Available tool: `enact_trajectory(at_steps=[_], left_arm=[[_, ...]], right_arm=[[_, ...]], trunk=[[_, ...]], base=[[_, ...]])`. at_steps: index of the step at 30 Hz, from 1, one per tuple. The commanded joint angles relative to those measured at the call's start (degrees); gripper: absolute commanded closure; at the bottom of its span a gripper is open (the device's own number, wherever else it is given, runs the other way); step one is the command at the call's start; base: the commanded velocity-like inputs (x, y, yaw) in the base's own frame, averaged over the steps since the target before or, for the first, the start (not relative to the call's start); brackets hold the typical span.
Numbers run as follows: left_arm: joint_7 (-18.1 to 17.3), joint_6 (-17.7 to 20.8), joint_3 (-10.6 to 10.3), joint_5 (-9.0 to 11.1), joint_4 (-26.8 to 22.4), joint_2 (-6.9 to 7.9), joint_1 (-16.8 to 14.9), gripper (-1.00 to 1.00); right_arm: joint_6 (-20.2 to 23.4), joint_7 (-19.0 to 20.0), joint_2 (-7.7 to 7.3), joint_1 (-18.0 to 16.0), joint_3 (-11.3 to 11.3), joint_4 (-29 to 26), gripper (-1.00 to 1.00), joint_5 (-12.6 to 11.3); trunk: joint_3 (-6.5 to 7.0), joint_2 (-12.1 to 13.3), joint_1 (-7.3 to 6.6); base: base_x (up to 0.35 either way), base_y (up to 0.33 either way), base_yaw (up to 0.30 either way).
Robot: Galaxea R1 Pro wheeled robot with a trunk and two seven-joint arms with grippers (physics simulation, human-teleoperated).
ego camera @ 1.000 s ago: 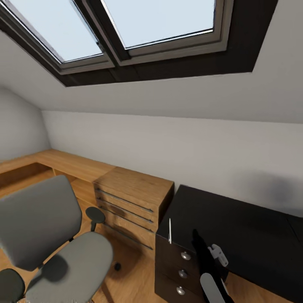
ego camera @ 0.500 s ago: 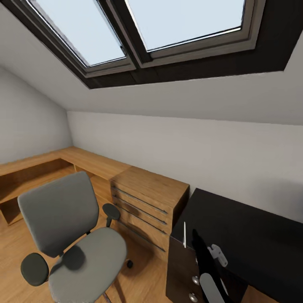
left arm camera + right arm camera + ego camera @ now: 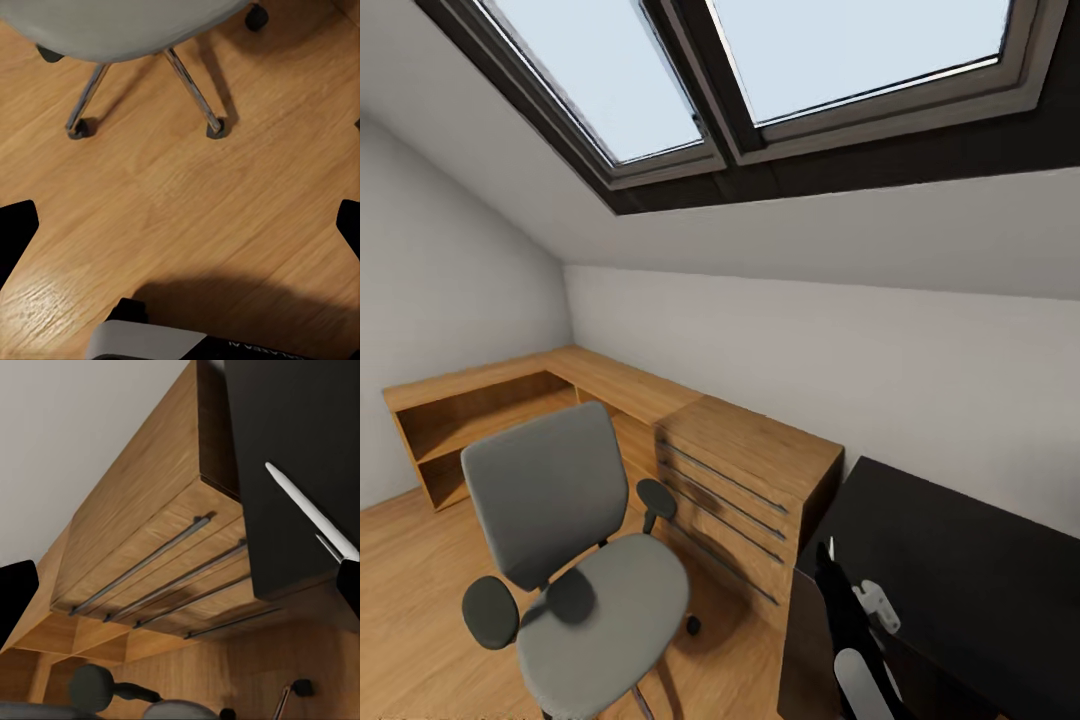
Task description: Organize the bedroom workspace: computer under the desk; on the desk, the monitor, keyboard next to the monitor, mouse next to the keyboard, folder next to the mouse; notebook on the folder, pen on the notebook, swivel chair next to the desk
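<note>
Two skylight panes [image 3: 760, 70] sit in the sloped grey wall of the bedroom in the head view; below them the swivel chair [image 3: 575, 555] stands on the wood floor [image 3: 410, 600] beside a low light-wood cabinet [image 3: 745, 490], with the black-topped desk [image 3: 960, 570] at the right. In the left wrist view, the left gripper [image 3: 180, 225] is spread wide over bare floor, holding nothing, near the chair's chrome legs. In the right wrist view, the right gripper [image 3: 180, 585] is likewise wide apart and empty, and the white pen [image 3: 311, 514] lies on the desk near its edge.
</note>
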Motion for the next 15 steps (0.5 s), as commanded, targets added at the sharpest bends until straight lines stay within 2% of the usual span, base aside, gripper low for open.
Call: enact_trajectory(at_steps=[1,11,15], left_arm=[[0.38,0.2,-0.1,0.36,-0.13,0.02,-0.02,-1.0],[0.38,0.15,-0.05,0.36,-0.16,0.02,-0.01,-1.0],[0.38,0.16,-0.04,0.36,-0.18,0.02,-0.01,-1.0]], right_arm=[[-0.37,-0.19,-0.03,-0.03,0.19,-0.06,-1.0,-0.55],[-0.29,0.19,-0.18,-0.03,0.16,-0.44,-1.0,-0.79],[-0.5,0.37,-0.54,-0.03,0.08,-0.57,-1.0,0.1]], trunk=[[-0.06,-0.06,0.01],[-0.05,-0.06,0.01],[-0.05,-0.06,0.01]], base=[[0.0,0.0,0.077],[0.0,0.0,0.024],[0.0,0.0,0.002]])
